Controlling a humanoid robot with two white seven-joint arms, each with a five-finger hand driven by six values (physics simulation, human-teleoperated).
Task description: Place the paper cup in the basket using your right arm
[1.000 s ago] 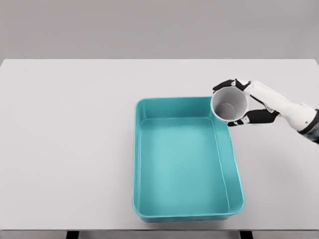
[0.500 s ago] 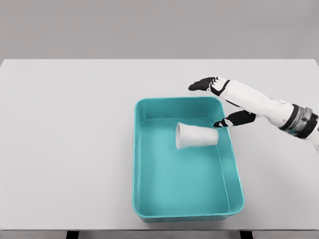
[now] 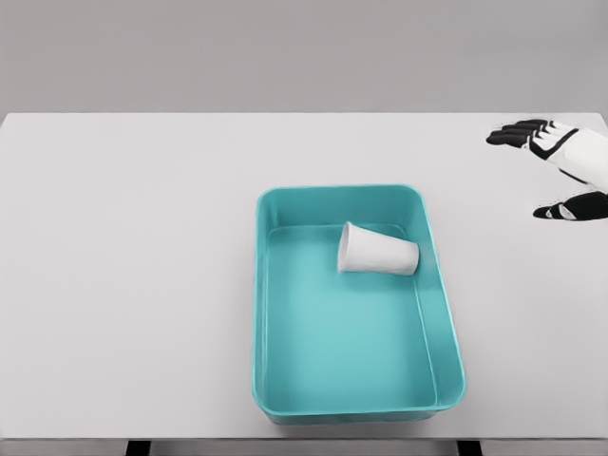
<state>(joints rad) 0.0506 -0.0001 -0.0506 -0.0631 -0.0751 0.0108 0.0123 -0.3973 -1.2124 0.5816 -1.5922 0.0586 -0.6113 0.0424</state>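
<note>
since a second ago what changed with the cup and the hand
The right hand let go of the paper cup, which now lies on its side in the basket, and the open hand pulled back to the right edge. The basket has not moved.

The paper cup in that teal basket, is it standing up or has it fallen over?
Fallen over. The paper cup lies on its side on the floor of the basket, near the far end, wide end left, narrow end right.
</note>
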